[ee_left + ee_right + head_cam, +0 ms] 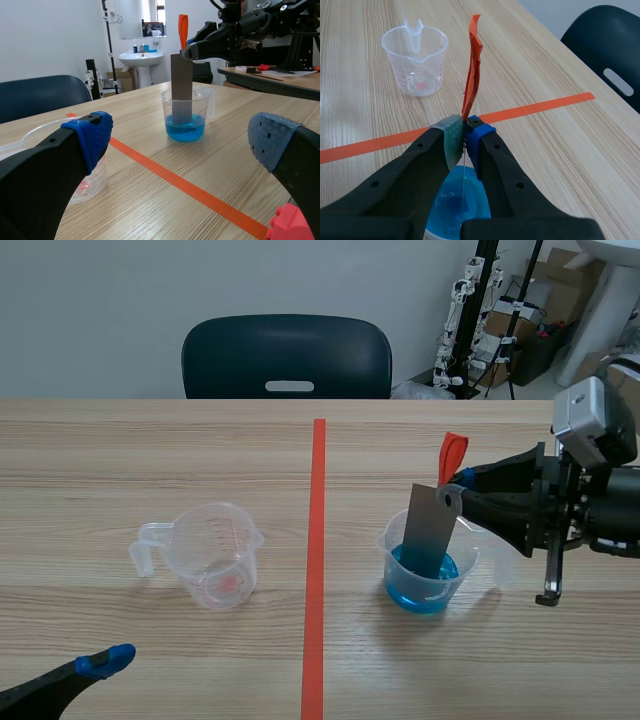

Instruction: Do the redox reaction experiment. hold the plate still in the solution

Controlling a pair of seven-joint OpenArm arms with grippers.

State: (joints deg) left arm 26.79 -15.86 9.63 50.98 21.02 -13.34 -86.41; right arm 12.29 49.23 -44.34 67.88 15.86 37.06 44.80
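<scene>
Closest up, the left fingers (92, 135) are seen spread wide open with nothing gripped between them, parked low at the near left corner of the bench (150, 450) and well apart from everything else.

That wooden bench is easily the biggest thing in view, and it's split down the middle by an orange tape line (318, 560). A dark chair (287, 358) is tucked in at the far side.

The right arm (590, 500) is stretched in low from the side over the right half.

Two clear cups with handles are set out, one on each side of the line. The beaker (467, 565) on the right half is filled partway with blue solution (425, 585). The second beaker (215, 555) is placed on the left half, with only a reddish spot to be made out at its bottom.

The grey plate (432, 530) is stood in the beaker, leaning a bit, with its lower end dipped in the solution and its upper part sticking out above the rim.

The right fingers (450, 142) are pinched tight on the plate's top corner, right over the beaker.

An orange tag (452, 455) is fixed at that same corner and can be seen poking up past the pads.
</scene>
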